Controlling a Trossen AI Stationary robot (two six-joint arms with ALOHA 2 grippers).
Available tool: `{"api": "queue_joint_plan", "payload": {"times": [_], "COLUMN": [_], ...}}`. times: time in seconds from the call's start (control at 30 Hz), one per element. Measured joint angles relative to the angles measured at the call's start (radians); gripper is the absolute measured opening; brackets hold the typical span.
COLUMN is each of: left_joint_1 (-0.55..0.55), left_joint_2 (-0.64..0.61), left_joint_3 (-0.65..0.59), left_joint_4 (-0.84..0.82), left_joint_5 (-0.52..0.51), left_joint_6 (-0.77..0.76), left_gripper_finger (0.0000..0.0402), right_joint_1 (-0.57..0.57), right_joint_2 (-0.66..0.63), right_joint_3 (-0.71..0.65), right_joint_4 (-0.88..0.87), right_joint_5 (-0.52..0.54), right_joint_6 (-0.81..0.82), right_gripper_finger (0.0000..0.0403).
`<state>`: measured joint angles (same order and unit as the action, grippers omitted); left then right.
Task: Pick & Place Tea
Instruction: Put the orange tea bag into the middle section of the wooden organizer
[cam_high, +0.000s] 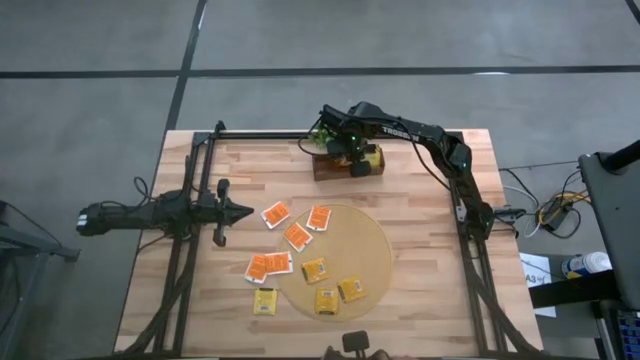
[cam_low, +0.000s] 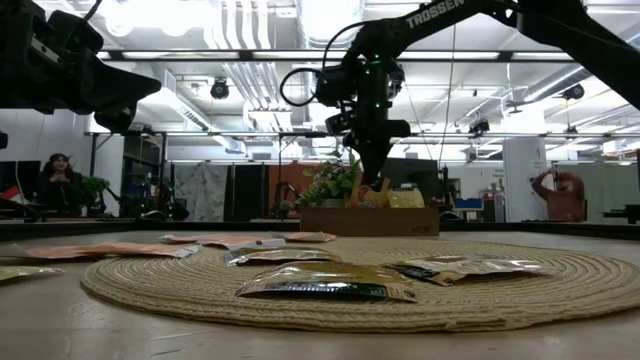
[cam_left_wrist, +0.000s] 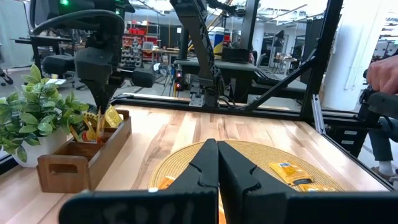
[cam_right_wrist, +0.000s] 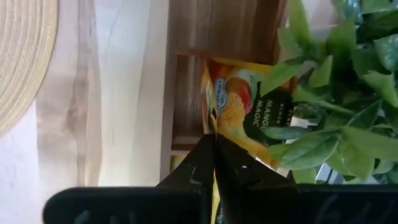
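Note:
Several tea packets lie flat near the round woven mat (cam_high: 372, 245): orange-red ones (cam_high: 297, 236) at its left edge and on the table, yellow ones (cam_high: 351, 290) on its near part. My right gripper (cam_high: 354, 158) hangs over the wooden box (cam_high: 324, 169) at the far edge, fingers pointing down, shut on a yellow-orange packet (cam_right_wrist: 212, 121) seen edge-on. Another yellow packet (cam_right_wrist: 245, 106) stands in the box (cam_left_wrist: 81, 158). My left gripper (cam_high: 243, 212) waits shut over the table's left half, touching nothing. My right gripper (cam_right_wrist: 214, 146) pinches the packet's upper edge (cam_right_wrist: 213, 132) between its two fingers, coming from above and pointing down. The packet hangs upright below the fingers (cam_left_wrist: 99, 102), and its lower part (cam_left_wrist: 98, 126) reaches down inside the box among the other packets.
A green plant in a white pot (cam_left_wrist: 31, 115) stands just behind the box, its leaves (cam_right_wrist: 336, 74) close to the right gripper. Black frame rails (cam_high: 190, 190) run along the table's left and right sides. A person (cam_low: 58, 178) sits in the room beyond.

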<state>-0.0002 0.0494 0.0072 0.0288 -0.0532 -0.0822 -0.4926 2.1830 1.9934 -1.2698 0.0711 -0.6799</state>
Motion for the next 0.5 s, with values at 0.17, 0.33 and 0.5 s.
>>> {"api": "queue_joint_plan", "payload": {"times": [0.17,0.33,0.5], "left_joint_1": [0.0,0.0,0.0], "left_joint_2": [0.0,0.0,0.0], "left_joint_3": [0.0,0.0,0.0], "left_joint_4": [0.0,0.0,0.0], "left_joint_5": [0.0,0.0,0.0], "left_joint_6": [0.0,0.0,0.0], "left_gripper_finger": [0.0,0.0,0.0], "right_joint_1": [0.001,0.001,0.001], "right_joint_2": [0.0,0.0,0.0], "right_joint_3": [0.0,-0.001,-0.001], "right_joint_4": [0.005,0.013,0.03], "right_joint_5": [0.0,0.0,0.0], "right_joint_6": [0.035,0.071,0.079], "right_gripper_finger": [0.0008,0.0025,0.0071]}}
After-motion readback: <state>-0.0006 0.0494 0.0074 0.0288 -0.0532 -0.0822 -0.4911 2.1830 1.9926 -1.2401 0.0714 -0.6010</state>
